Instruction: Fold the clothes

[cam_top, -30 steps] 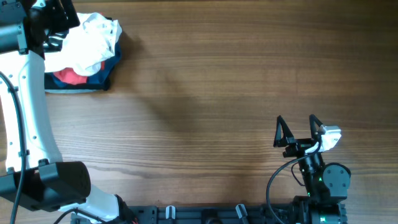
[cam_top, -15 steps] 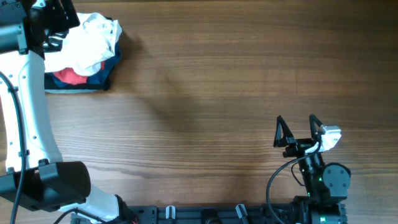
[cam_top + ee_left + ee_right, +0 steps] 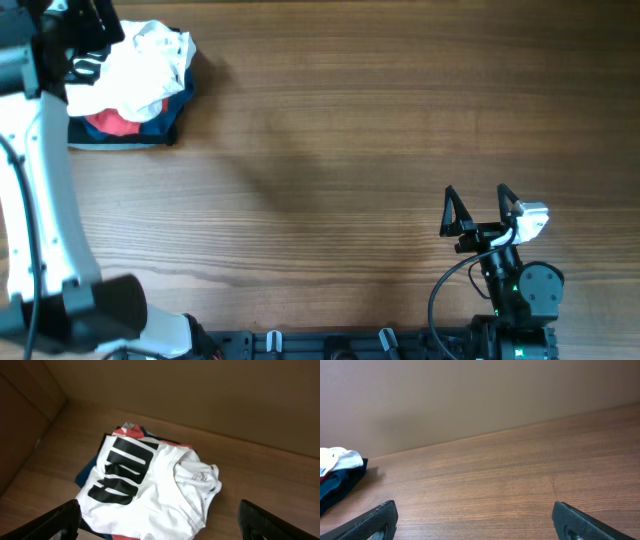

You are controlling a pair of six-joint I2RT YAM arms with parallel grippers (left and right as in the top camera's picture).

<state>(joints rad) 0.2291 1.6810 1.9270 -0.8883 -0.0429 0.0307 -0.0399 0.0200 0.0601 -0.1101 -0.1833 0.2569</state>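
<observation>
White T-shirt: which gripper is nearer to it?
Left. The left gripper hangs open high above the white T-shirt; the right gripper sits open far across the table, near its front edge.

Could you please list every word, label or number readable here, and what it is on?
Bold black lettering on the white T-shirt: sideways, partly folded under, not legible as a word.
Neck label: print too small to read.
No other text visible.

White T-shirt (image 3: 160, 492), black lettering (image 3: 122, 472); red shirt (image 3: 110, 124); brown wood-grain table (image 3: 350, 120)
</observation>
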